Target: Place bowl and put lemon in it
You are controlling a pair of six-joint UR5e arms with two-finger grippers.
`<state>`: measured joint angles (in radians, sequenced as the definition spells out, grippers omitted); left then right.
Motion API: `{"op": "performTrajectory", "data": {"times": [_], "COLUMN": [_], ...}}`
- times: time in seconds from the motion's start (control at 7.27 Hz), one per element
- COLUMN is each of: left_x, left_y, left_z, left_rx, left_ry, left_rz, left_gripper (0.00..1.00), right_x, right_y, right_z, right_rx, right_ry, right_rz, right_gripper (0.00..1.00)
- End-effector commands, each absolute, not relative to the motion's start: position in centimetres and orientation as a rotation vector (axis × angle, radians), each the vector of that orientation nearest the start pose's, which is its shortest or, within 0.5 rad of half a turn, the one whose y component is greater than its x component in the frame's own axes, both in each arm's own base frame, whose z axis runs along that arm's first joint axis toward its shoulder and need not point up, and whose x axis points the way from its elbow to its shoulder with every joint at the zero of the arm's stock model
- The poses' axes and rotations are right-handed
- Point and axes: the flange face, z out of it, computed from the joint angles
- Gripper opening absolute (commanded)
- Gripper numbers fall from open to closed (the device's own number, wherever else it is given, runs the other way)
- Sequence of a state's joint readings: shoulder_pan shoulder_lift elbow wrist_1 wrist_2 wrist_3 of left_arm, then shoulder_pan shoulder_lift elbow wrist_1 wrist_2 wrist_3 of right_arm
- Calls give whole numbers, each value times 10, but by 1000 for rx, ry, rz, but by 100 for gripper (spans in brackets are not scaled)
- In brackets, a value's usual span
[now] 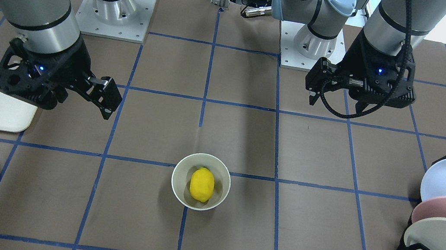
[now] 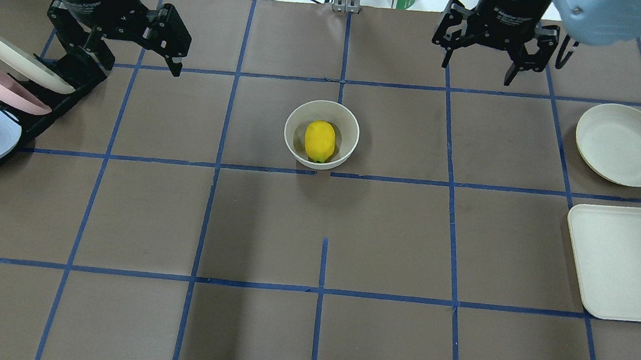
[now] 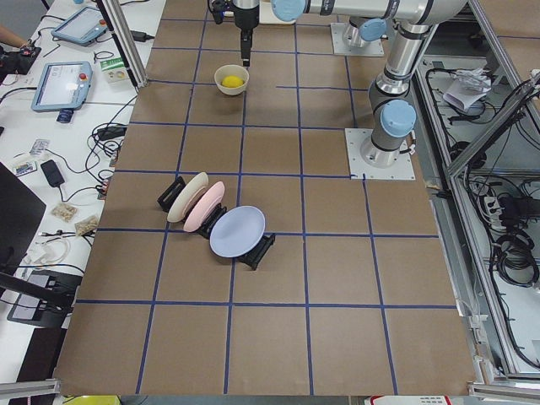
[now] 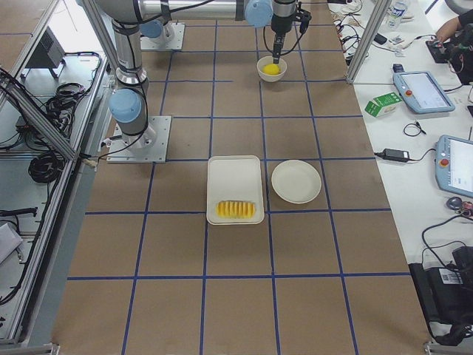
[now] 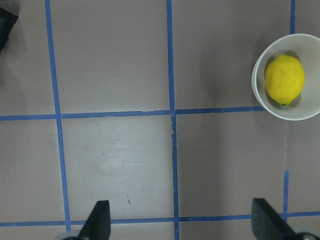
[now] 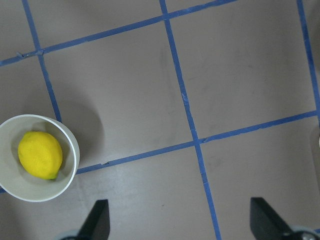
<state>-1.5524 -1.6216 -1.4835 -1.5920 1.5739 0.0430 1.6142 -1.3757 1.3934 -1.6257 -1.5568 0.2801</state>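
Sitting at the middle of the table [image 2: 386, 243], the bowl [image 2: 292, 140] is standing upright with the lemon [image 2: 320, 141] lying on its side inside it, below the rim. Judging from that, both parts of the task are looking complete.

Neither tool is carrying anything. The left gripper [image 1: 336, 102] is hanging above the table well to the robot's left of the bowl, its jaws spread wide. The right gripper [image 2: 477, 71] is hanging well off to the bowl's other side, to the robot's right, and its jaws are also gaping wide with nothing between them. Both wrist cameras are showing the bowl off to one side, not under the fingers.

What could go wrong now is probably coming only from arm travel. If either arm is swinging low across the middle on its way home, a spread finger could be catching the bowl's rim, sliding or tipping it. The lemon is rounded and loose, so a tipped bowl would likely be letting it roll out across the table.
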Motion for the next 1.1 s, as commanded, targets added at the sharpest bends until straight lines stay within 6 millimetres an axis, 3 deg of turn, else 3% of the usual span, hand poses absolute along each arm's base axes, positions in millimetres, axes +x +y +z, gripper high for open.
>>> {"op": "performTrajectory", "data": {"times": [0.0, 0.14, 0.55, 0.96], "left_x": [-123, -123, -124, -123], "left_y": [-516, -515, -516, -516], "left_z": [499, 499, 499, 498], "left_rx": [36, 36, 36, 36], "left_ry": [3137, 3137, 3138, 3137], "left_rz": [-7, -5, -9, -5], "left_gripper": [100, 100, 100, 100], "right_x": [149, 148, 126, 130], "right_y": [-552, -545, -542, -538], "right_z": [468, 461, 467, 475], "right_rx": [321, 295, 286, 278], "right_ry": [3111, 3117, 3148, 3140], "right_rz": [-17, 2, -7, -28], "right_gripper": [100, 100, 100, 100]}}
